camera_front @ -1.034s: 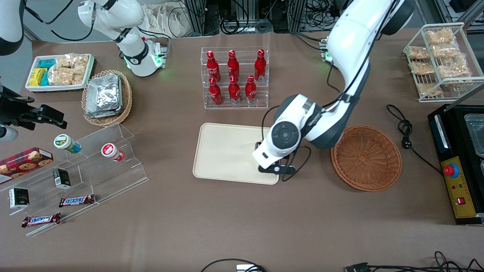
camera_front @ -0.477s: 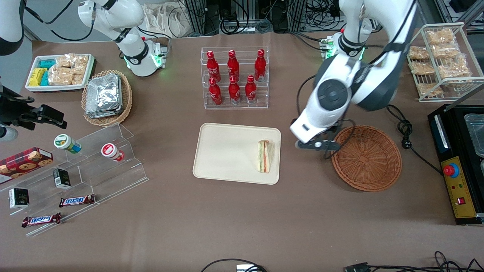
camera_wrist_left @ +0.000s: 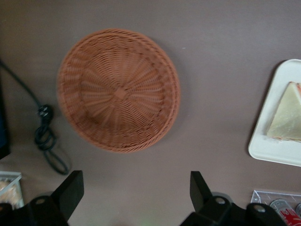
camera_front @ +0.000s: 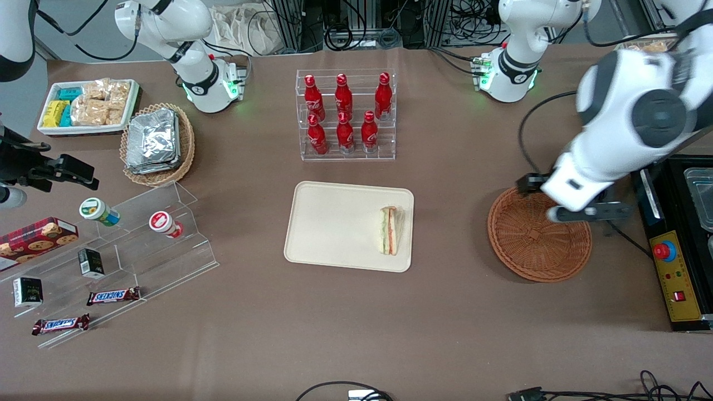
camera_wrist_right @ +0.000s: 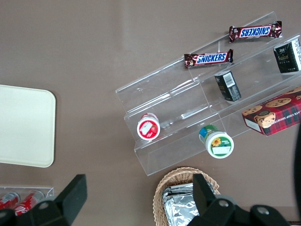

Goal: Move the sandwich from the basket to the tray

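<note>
The sandwich [camera_front: 391,230] lies on the tray [camera_front: 334,223], at the end nearest the basket [camera_front: 535,245] — so the placing looks done, and what remains is to lift clear without sweeping low over the wicker. The basket holds nothing. The gripper [camera_wrist_left: 136,200] hangs high above the basket's rim toward the working arm's end of the counter [camera_front: 356,323], fingers [camera_wrist_left: 70,190] released and spread wide.
</note>
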You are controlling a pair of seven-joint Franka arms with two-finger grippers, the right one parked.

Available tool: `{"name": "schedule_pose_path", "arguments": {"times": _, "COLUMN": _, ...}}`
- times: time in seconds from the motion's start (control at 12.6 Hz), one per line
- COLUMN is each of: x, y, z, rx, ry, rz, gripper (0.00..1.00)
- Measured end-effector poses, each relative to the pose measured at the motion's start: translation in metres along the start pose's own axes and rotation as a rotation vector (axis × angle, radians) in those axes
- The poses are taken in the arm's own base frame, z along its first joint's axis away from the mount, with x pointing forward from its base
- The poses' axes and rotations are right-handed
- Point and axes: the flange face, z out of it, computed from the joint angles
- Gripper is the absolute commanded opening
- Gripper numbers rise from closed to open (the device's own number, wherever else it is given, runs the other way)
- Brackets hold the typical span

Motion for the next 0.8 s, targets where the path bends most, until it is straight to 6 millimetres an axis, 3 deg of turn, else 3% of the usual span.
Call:
{"name": "schedule_pose_path", "arguments": {"times": 0.24, "x": 0.007, "y": -0.051, "z": -0.028, "rx": -0.072, "ry": -0.013, "rz": -0.097, "gripper": 1.00}}
{"name": "schedule_pose_path", "arguments": {"times": 0.4, "x": 0.011, "y": -0.074, "z": -0.029, "rx": -0.099, "ry": -0.027, "rz": -0.136, "gripper": 1.00}}
{"name": "schedule_pose_path", "arguments": {"times": 0.8, "x": 0.008, "y": -0.060, "z": -0.021, "rx": -0.088, "ry": -0.081, "rz": -0.108, "gripper": 1.00}}
